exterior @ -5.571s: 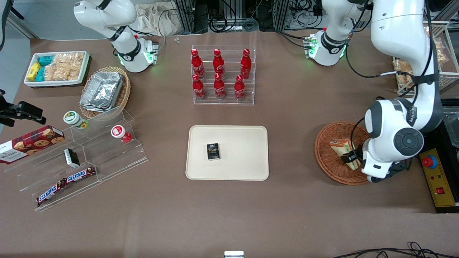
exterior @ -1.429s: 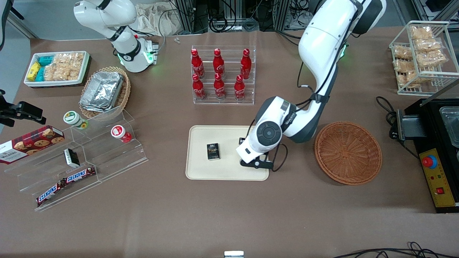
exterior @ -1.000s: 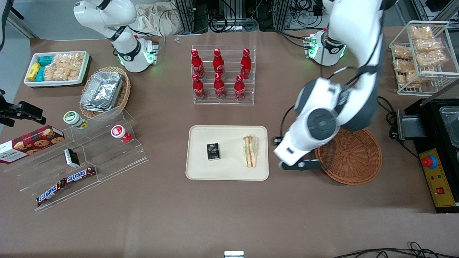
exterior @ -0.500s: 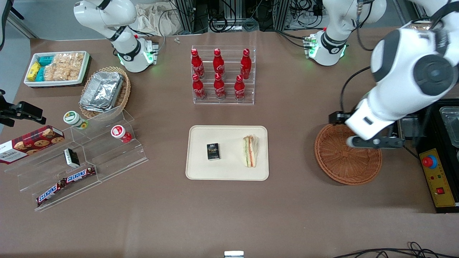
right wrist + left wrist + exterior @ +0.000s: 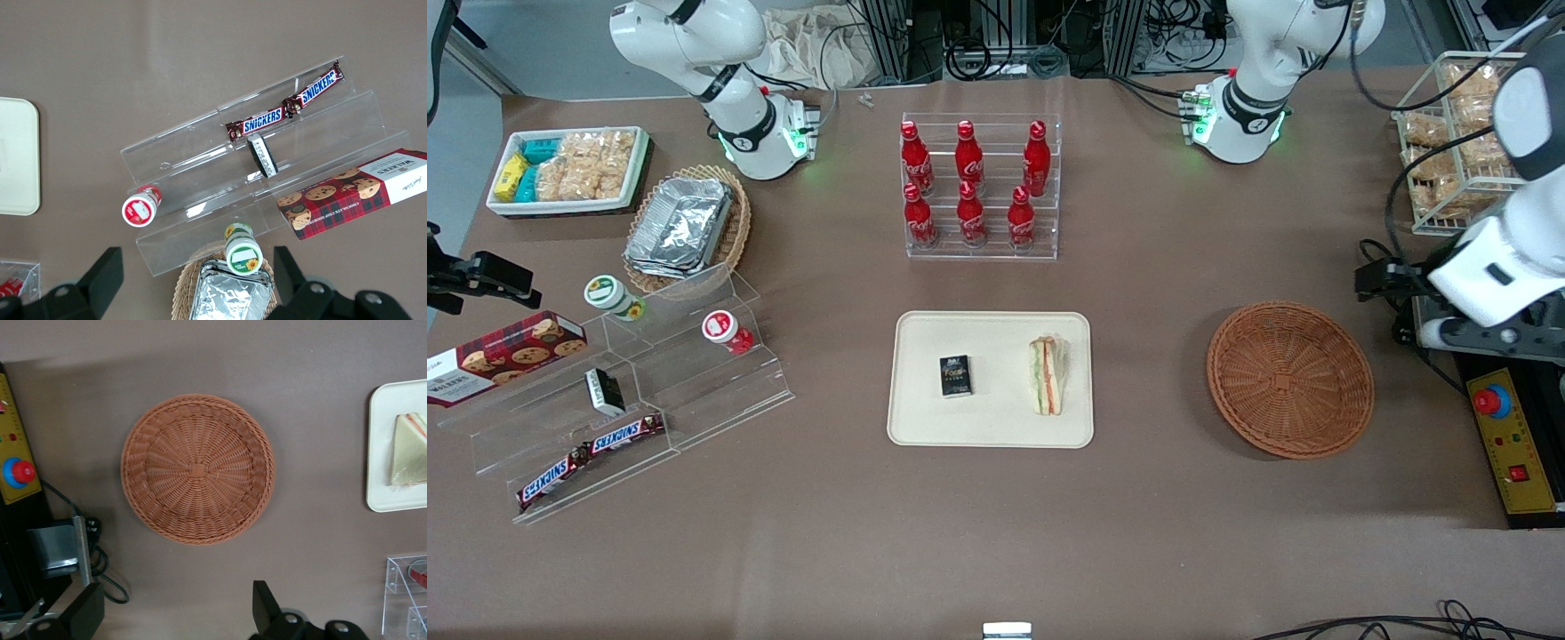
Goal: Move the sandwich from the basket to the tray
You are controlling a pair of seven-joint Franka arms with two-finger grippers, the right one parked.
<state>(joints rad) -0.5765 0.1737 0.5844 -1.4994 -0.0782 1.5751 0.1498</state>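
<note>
1. Sandwich point(image 5: 1048, 375) stands on its edge in the tray point(image 5: 925, 418), at the tray's end toward the working arm, close to the rim there. It sits well apart from a small black box point(image 5: 955, 375) also in the tray. Wrap looks intact; green, red and pale layers show.

2. Basket point(image 5: 1289, 379) has nothing in it (the left wrist view confirms bare weave all the way to the centre point(image 5: 197, 468)). Judged from this, the transfer is done and only the retreat is left.

3. Gripper point(image 5: 170, 613) hangs high above the table, out past the basket toward the working arm's end. The front view shows only its dark fingers under the white wrist at the frame edge point(image 5: 1494, 336). Fingers point(image 5: 85, 620) stand wide apart, holding nothing.

4. Arm pose: forearm raised, the wrist camera looking straight down on the basket, and a corner of the tray point(image 5: 393, 447) with the sandwich point(image 5: 410, 450) is just in frame.

5. Risks from here, as I judge them:
   - Sandwich rests near the tray rim; a knock to the tray could slide it onto the table. Nothing is near it now, so unlikely.
   - Arm hovers near the black control box with the red stop button point(image 5: 1491, 402) and a wire rack of snack packets point(image 5: 1463, 133); a low or wide swing could clip either one.
   - Cables trail beside the control box; a descending wrist might snag them.
</note>
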